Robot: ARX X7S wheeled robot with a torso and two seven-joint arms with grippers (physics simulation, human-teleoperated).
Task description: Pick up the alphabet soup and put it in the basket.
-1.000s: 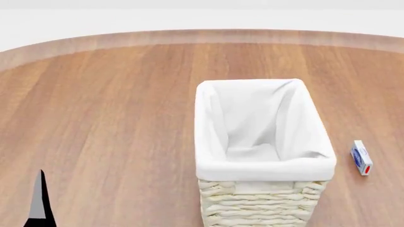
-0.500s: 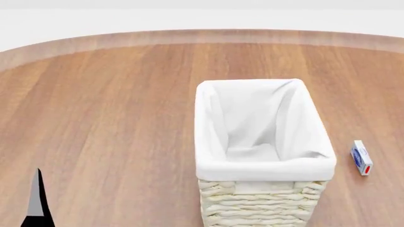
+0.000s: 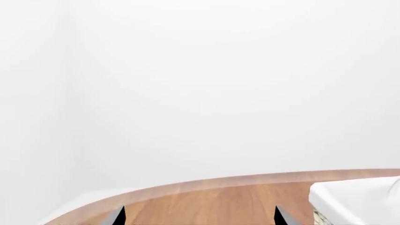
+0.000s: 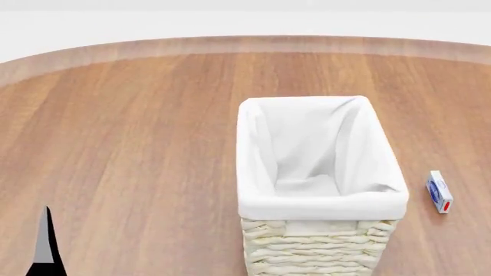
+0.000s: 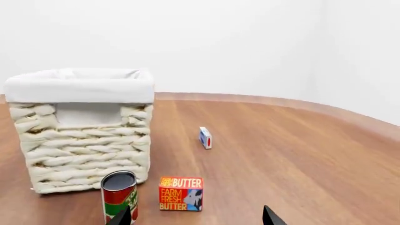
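A round wooden table fills the head view. The basket, wicker with a white cloth lining folded over its rim, stands upright on it and nothing is seen inside. In the right wrist view a butter box and a red-and-green can with a dark top stand just beside the basket's base, and a small blue-and-white box lies farther off. The alphabet soup is the red-and-green can. The right gripper is spread wide, holding and touching nothing. The left gripper is likewise parted and empty above the table.
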